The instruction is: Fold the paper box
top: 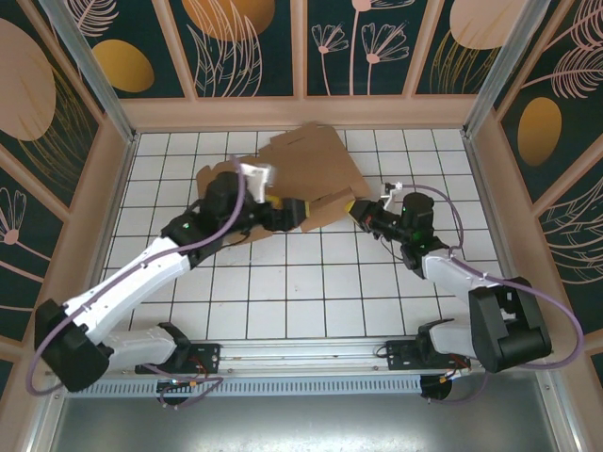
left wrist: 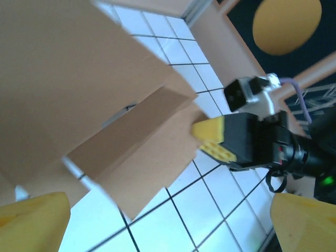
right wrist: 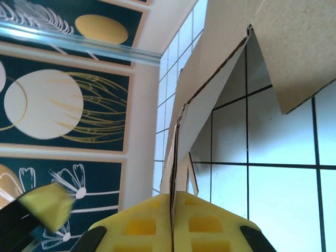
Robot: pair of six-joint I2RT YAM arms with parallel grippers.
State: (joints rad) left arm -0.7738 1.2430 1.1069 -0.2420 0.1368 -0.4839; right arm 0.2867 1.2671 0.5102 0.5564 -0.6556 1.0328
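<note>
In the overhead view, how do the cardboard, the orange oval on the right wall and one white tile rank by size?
1. paper box
2. orange oval, though its wall may be nearer the camera
3. white tile

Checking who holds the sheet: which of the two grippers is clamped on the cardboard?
The right gripper: its yellow pads pinch an edge of the paper box; the left gripper stands wide open.

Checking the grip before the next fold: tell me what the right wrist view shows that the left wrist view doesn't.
Right wrist view: the right gripper shut on a thin edge of the paper box, seen edge-on. Left wrist view: the left gripper open, fingers wide apart, plus the right gripper from outside, pinching a flap. Both: brown cardboard over the white tiled table.
</note>
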